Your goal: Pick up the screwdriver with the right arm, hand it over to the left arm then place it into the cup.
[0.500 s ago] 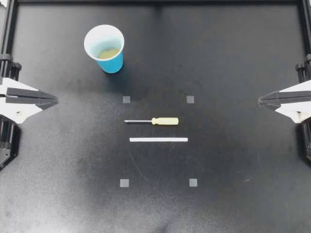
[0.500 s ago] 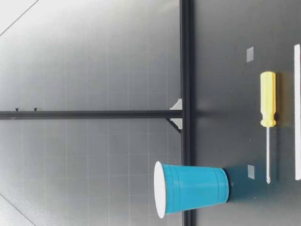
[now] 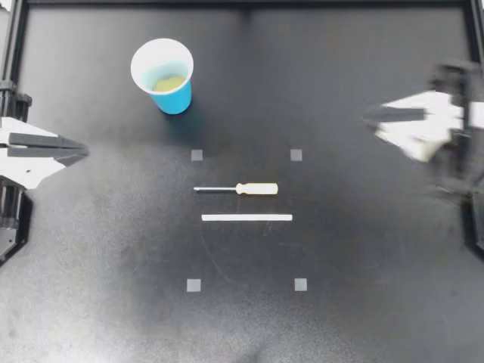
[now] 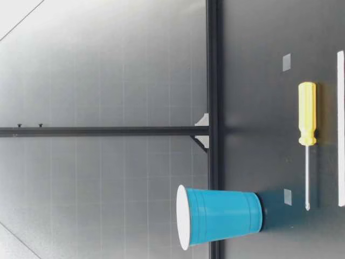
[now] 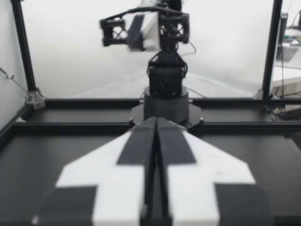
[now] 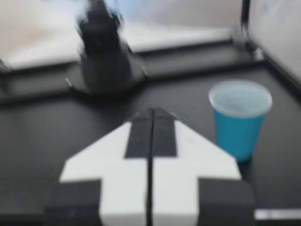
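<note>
Right pincer (image 3: 372,115), clenched and empty, hovers well apart from the screwdriver (image 3: 243,188) lying ahead on the surface (image 3: 363,257). Pickup approach, I judge; next it must unclench and descend around it.

Left gripper (image 3: 76,149): two long black fingers (image 3: 45,141) set on white wedge-shaped plates (image 3: 30,175) that narrow toward the tips.
Right gripper (image 3: 374,116): same build, dark fingers on white plates, blurred from above.
Finger strips (image 5: 138,146): black bands running along the white plates, with black blocks at the wide end.
Right arm (image 5: 165,80): black stacked round base, boxy black wrist frame with a white part inside, and a thin cable (image 5: 190,44) beside it.
Left arm (image 6: 101,61): dark rounded column on a wider base, blurred.
</note>
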Controlling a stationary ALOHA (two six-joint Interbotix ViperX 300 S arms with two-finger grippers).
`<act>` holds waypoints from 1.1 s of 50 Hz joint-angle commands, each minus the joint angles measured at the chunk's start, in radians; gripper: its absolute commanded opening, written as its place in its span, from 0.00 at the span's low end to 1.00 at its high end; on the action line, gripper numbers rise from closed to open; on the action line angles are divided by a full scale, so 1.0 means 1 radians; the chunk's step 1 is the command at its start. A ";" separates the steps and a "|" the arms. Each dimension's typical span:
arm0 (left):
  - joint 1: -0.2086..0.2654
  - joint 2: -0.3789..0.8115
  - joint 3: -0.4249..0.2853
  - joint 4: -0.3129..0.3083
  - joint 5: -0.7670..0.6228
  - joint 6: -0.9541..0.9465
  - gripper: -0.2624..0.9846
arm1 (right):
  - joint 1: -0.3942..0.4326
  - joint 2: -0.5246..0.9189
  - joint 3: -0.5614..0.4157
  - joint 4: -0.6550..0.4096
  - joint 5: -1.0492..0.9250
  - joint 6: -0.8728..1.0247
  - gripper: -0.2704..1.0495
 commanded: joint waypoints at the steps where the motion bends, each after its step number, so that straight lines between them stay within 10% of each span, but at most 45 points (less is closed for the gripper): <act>1: 0.002 0.009 -0.008 -0.002 -0.009 0.000 0.28 | -0.012 0.115 -0.098 0.002 0.054 -0.003 0.21; 25: 0.002 0.003 0.026 -0.002 -0.009 0.002 0.28 | 0.008 0.676 -0.558 -0.057 0.588 -0.020 0.67; 55: 0.002 -0.009 0.049 -0.002 -0.009 0.002 0.28 | 0.041 0.899 -0.647 -0.060 0.675 -0.028 0.66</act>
